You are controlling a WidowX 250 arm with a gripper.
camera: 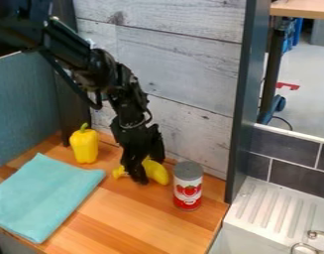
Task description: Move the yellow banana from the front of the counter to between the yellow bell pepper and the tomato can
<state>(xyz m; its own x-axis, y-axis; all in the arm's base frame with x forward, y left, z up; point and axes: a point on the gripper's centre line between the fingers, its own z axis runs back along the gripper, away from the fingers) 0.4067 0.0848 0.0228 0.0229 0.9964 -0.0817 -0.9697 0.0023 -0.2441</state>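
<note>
The black gripper hangs down over the back middle of the wooden counter, low at a yellow curved object, possibly a toy banana. It covers the object's middle, leaving a rounded yellow end to its right and a small tip to its left. Whether it grips the object cannot be seen. To the left stands a yellow bell pepper with a yellow stem. A red and white can with a grey top stands upright just right of the yellow object. A turquoise cloth lies flat at the left.
A whitish wood-plank wall rises close behind the gripper. The counter ends at the right beside a dark upright post. Beyond it are a white ribbed sink drainboard and a metal tap part.
</note>
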